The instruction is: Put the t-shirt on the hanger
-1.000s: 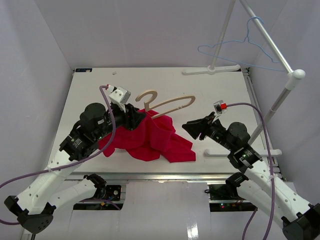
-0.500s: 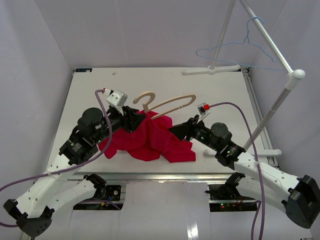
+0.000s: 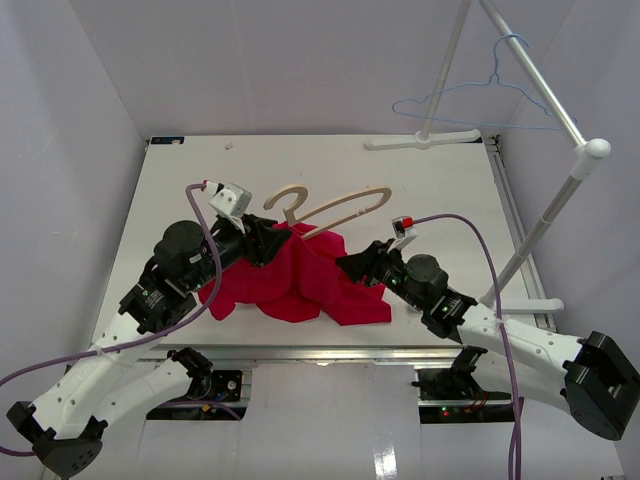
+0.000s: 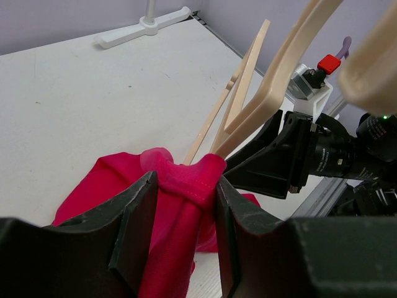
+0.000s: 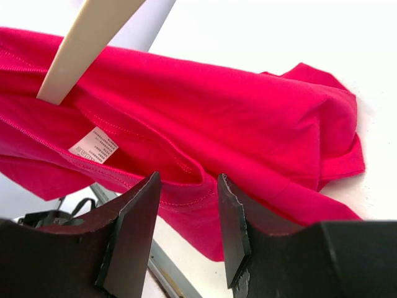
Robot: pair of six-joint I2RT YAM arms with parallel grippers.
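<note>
1. From above, the t-shirt is seen bunched on the table between the two arms. The hanger sticks out at its far edge. Over the last second the right gripper has been brought in to the shirt's right side. The left gripper has hardly been moved.
2. At the left wrist, a fold of the shirt is pinched tight between the left gripper's fingers. The hanger rises from the cloth just behind.
3. At the right wrist, the fingers are spread apart and nothing is held. The shirt's neck edge, with its white tag, lies just ahead. One hanger end is poked inside it. That edge is probably meant to be grabbed next and pulled over the hanger.
</note>
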